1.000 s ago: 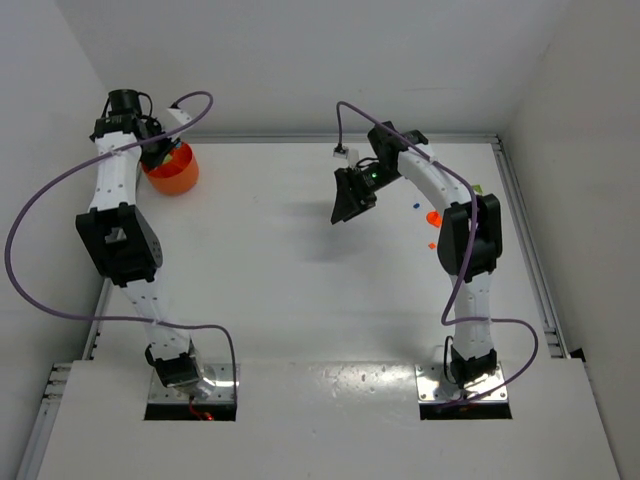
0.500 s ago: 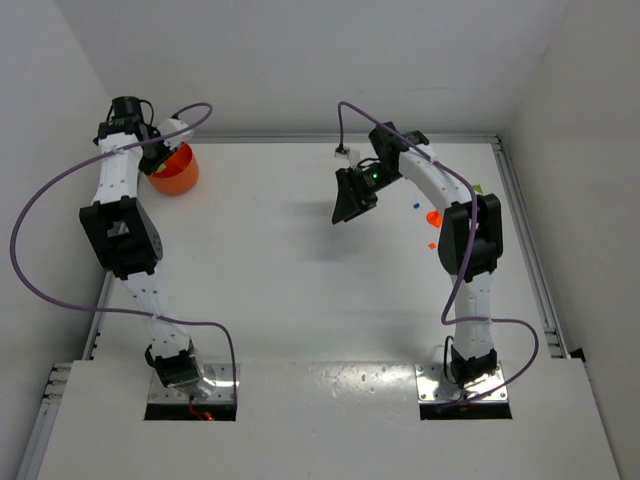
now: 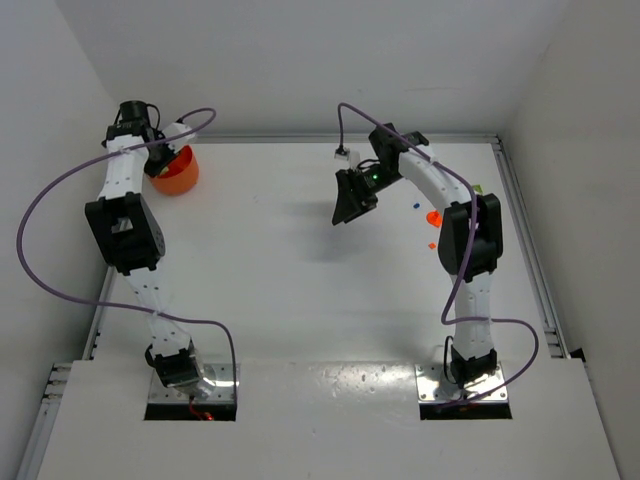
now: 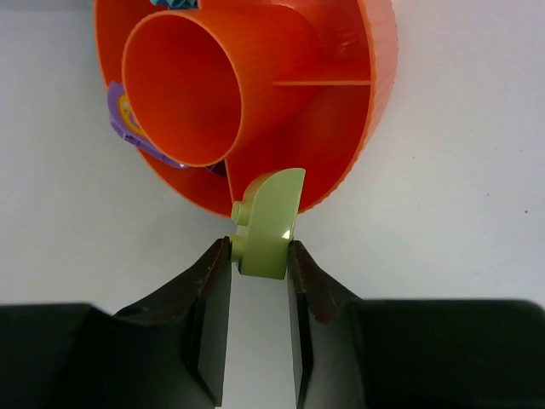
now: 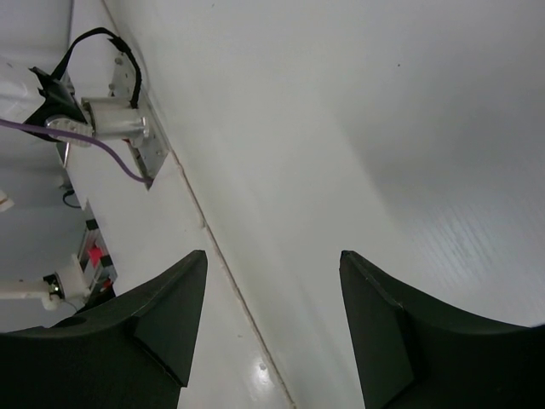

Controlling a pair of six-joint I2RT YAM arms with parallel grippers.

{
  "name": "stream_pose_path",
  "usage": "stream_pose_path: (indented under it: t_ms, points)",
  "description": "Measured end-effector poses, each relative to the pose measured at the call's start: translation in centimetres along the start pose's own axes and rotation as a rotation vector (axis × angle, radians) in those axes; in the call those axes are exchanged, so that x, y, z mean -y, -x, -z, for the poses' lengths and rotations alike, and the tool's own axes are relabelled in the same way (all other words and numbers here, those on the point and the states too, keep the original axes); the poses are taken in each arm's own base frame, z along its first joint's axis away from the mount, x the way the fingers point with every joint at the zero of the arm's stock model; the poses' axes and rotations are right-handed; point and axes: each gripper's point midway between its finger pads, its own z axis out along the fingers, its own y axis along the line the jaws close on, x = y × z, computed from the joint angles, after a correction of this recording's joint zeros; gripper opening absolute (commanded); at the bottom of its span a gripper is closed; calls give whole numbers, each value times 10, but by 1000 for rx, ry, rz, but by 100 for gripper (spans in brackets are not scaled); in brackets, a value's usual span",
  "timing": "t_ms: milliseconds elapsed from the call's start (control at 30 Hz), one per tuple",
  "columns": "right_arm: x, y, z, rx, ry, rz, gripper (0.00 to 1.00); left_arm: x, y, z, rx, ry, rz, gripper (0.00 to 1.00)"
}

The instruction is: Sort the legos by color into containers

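Left jaws gripping the green brick (image 4: 268,226) at the far-left-corner bowl (image 4: 379,94), right jaws open: I'd clear the rim over its bare compartment (image 4: 332,128) before releasing.

The bowl (image 4: 375,102) is glossy orange plastic, its outer wall finely ribbed and its inner walls smooth. The yellow-green lego (image 4: 271,223) is smooth plastic with a soft sheen. The jaws of the left gripper (image 4: 260,256) look matt black. The white counter (image 4: 460,196) is smooth and matt.

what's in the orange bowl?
Purple brick in the left compartment, teal piece at the far edge. Centre tube partly hides the purple one. Left gripper's yellow-green brick covers the orange bowl's near rim.
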Motion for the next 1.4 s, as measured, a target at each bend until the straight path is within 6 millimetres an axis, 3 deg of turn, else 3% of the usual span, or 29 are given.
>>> stream_pose_path:
  t_ms: [33, 67, 267, 300, 367, 500, 567, 633, 733, 800, 933, 1000, 1100, 1233, 1400]
  points:
    - [0, -1, 0, -2, 0, -2, 64, -1, 1, 0, 3, 5, 0, 22]
    - [1, -1, -1, -3, 1, -4, 64, -2, 1, 0, 5, 9, 0, 35]
    - [1, -3, -1, -8, 0, -9, 64, -8, 5, -1, 19, 34, 7, 55]
    - [2, -3, -1, -8, -3, -9, 64, -9, 6, -1, 24, 37, 10, 66]
    - [3, -4, -1, -9, -12, -8, 63, -8, 10, -2, 47, 35, 39, 99]
    - [12, -4, 2, -1, -79, 2, 63, -5, 23, 5, 143, -1, 104, 100]
    - [19, -1, 9, 19, -143, 7, 63, -8, 37, 23, 241, -19, 178, 100]
    - [28, 5, 24, 56, -224, 15, 63, -16, 49, 51, 329, -8, 257, 100]
    - [49, 22, 59, 141, -390, 28, 63, -33, 77, 113, 475, 47, 370, 100]
    - [67, 35, 90, 202, -504, 26, 60, -29, 97, 153, 576, 48, 399, 100]
    - [109, 57, 160, 326, -721, 1, 58, 18, 135, 224, 756, -62, 398, 100]
    - [130, 65, 192, 372, -804, 1, 55, 52, 145, 242, 816, -161, 370, 100]
    - [169, 69, 224, 376, -890, 49, 50, 99, 149, 245, 836, -307, 354, 100]
    - [222, 61, 222, 277, -916, 173, 49, 143, 148, 226, 797, -448, 360, 100]
    - [284, 50, 208, 229, -883, 266, 63, 172, 143, 214, 752, -546, 383, 100]
